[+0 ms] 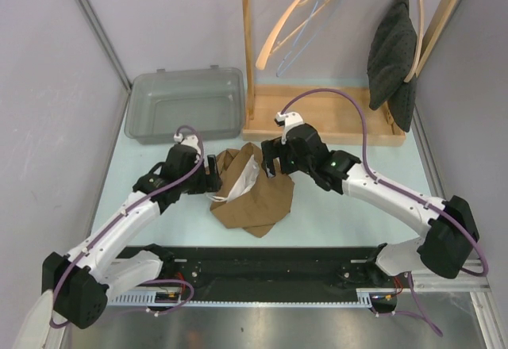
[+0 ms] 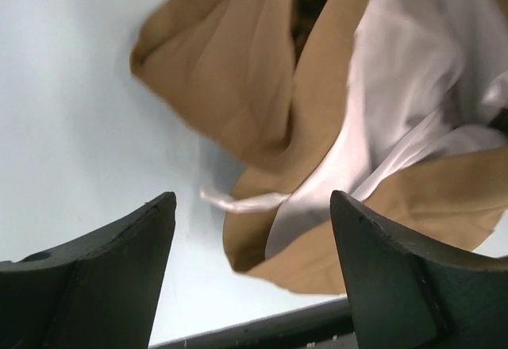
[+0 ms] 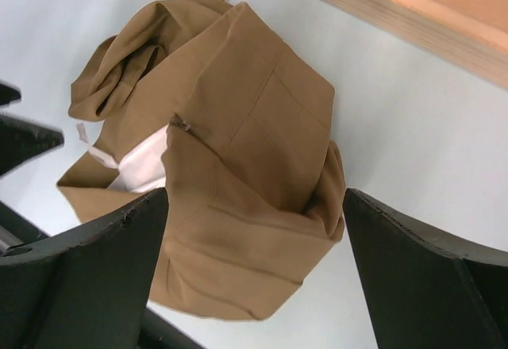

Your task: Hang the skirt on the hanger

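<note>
Hovering beside a crumpled skirt: two robot arms, both pincers spread

A tan-brown skirt is lying in a loose heap on the pale blue surface, near the middle and just in front of the wooden rack. Its white lining is showing through an opening on the left side of the heap. A thin white loop is trailing from it onto the surface.

The left pincer is hovering above the table at the skirt's left edge, its two dark fingers standing wide apart and holding nothing. In its wrist view the fabric is lying just beyond the fingertips. The right pincer is hanging over the skirt's upper right part, likewise spread wide and pinching nothing. Its wrist view is showing the folded cloth below and between the fingers. Whether either pincer is touching the fabric, I cannot tell.

Behind the skirt, the rack is standing on a flat wooden base. A pale wooden hanger is dangling, tilted, from the top rail, with a thin blue wire hanger hanging alongside it. The skirt is lying well apart from both. Further right, a dark grey quilted item is hanging from a second pale hanger. A grey plastic bin is sitting left of the rack, behind the left arm.
</note>
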Controlling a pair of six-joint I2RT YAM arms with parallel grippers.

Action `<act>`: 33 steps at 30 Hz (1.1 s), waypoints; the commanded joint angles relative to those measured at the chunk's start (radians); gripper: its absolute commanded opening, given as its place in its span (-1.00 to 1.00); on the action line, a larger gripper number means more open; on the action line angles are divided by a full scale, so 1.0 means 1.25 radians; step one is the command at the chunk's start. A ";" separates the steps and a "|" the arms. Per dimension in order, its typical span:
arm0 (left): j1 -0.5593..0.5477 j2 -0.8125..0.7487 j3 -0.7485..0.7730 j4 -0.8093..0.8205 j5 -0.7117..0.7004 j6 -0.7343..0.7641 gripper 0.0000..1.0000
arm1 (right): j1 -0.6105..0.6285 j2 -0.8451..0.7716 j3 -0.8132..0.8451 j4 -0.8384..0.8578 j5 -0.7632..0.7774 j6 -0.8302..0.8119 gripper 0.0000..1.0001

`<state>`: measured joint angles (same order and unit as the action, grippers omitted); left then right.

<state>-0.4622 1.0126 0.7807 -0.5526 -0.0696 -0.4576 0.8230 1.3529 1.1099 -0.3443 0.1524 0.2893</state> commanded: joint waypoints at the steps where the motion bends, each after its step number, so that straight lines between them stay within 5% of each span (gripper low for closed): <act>1: 0.006 -0.048 -0.078 -0.046 0.047 -0.084 0.66 | 0.004 0.037 0.021 0.090 -0.018 -0.057 0.93; 14: 0.009 -0.037 -0.272 0.139 0.132 -0.247 0.67 | 0.007 0.101 0.028 0.117 -0.099 -0.063 0.90; 25: 0.009 -0.058 -0.290 0.175 0.066 -0.286 0.67 | 0.025 0.017 0.028 0.140 -0.096 -0.098 0.92; 33: 0.011 -0.090 -0.304 0.200 0.057 -0.302 0.67 | 0.061 0.082 0.036 0.121 -0.086 -0.119 0.93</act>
<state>-0.4568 0.9161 0.4179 -0.3511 0.0223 -0.8047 0.8791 1.4101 1.1156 -0.2081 0.0311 0.1719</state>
